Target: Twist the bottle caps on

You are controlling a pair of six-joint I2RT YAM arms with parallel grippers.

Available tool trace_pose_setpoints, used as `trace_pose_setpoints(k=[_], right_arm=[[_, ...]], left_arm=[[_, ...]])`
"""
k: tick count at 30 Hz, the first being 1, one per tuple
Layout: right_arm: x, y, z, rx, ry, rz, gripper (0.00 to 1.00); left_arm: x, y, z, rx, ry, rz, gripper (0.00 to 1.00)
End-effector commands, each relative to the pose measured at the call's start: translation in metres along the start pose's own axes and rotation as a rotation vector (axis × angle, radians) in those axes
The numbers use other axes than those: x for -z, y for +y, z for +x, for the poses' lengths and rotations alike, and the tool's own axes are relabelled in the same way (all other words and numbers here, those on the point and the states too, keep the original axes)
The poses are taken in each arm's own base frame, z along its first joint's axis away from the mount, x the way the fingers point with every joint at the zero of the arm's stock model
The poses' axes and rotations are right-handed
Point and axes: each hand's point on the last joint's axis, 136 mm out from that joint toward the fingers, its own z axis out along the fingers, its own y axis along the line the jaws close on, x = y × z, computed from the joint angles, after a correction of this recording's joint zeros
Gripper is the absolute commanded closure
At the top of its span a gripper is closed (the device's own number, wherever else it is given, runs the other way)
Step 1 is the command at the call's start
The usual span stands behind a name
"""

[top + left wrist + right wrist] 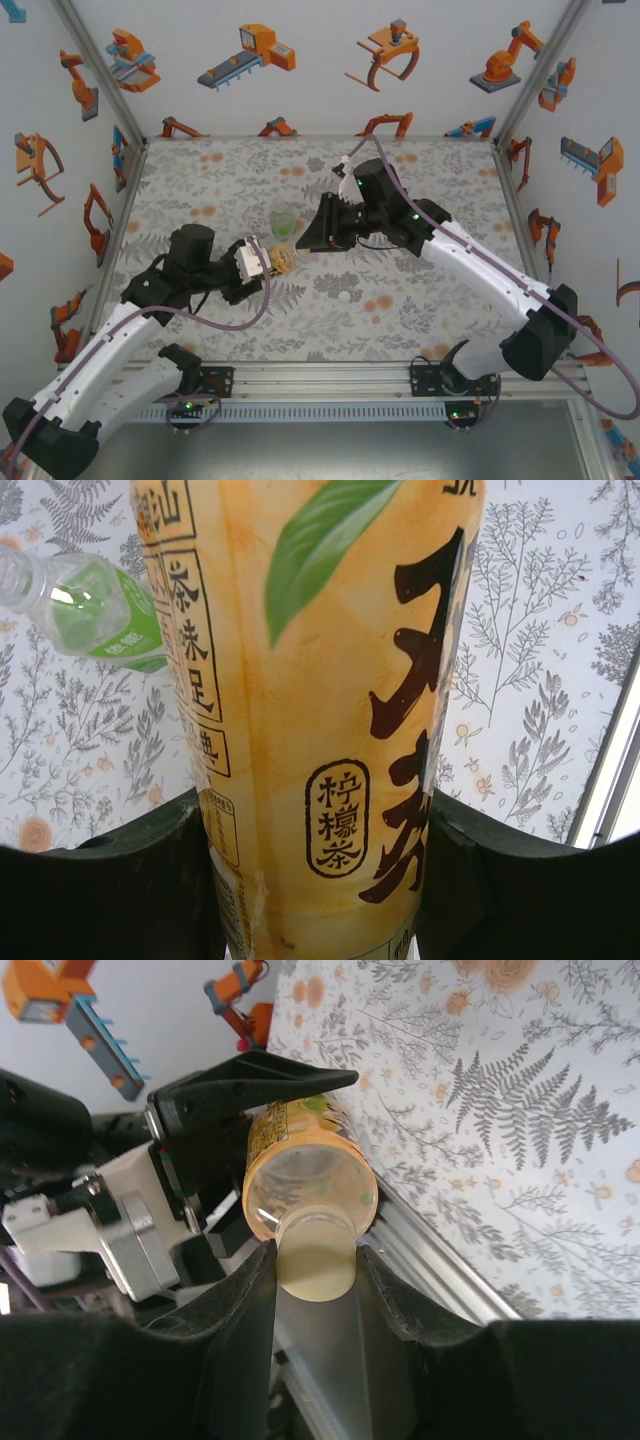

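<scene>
As found at yellow bottle (283,262): clamped round the body by left gripper (315,815), pinched tight at pale yellow cap (316,1265) by right gripper (315,1253), held over table (430,190). Noted just behind yellow bottle: green bottle (283,222). Noted right of it, apart: white cap (346,296).

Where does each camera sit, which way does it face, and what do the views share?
Top external: above, behind the bases, looking down on the table; both arms show.
Left wrist: at that wrist, facing the yellow-orange bottle in the left pincer.
Right wrist: at that wrist, facing the pale yellow cap in the right pincer.
Shared: the bottle, in all three.
</scene>
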Motion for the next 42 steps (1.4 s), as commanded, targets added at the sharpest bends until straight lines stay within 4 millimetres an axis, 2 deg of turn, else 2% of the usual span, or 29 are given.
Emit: trace_pose_setpoints(k=[1, 5, 7, 10, 16, 24, 31, 34, 38, 42], right_arm=[[-0.003, 0.005, -0.004, -0.137, 0.005, -0.074, 0.67], [-0.001, 0.016, 0.001, -0.117, 0.049, -0.127, 0.59], [0.003, 0.018, 0.002, -0.099, 0.054, -0.123, 0.52], [0.009, 0.021, 0.003, -0.059, 0.052, -0.107, 0.46], [0.026, 0.028, 0.000, 0.053, 0.011, -0.076, 0.42], [0.052, 0.051, -0.005, 0.365, -0.064, -0.077, 0.38], [0.060, 0.065, -0.006, 0.519, -0.048, -0.080, 0.38], [0.070, 0.070, -0.001, 0.670, -0.037, -0.069, 0.40], [0.081, 0.070, 0.011, 0.961, -0.054, -0.077, 0.40], [0.084, 0.073, 0.034, 1.291, -0.021, -0.184, 0.42]], left_arm=[[0.009, 0.003, -0.040, -0.078, -0.169, -0.015, 1.00], [0.012, -0.003, -0.044, -0.104, -0.208, 0.003, 1.00], [0.013, -0.003, -0.045, -0.107, -0.215, 0.002, 1.00], [0.013, -0.003, -0.045, -0.103, -0.212, -0.002, 1.00], [0.012, -0.003, -0.045, -0.100, -0.212, 0.006, 1.00], [0.008, -0.008, -0.045, -0.093, -0.216, 0.046, 1.00], [0.006, -0.011, -0.044, -0.088, -0.214, 0.066, 1.00], [0.007, -0.011, -0.045, -0.090, -0.217, 0.069, 1.00], [0.005, -0.015, -0.046, -0.088, -0.225, 0.094, 1.00], [0.005, -0.021, -0.048, -0.087, -0.239, 0.139, 1.00]])
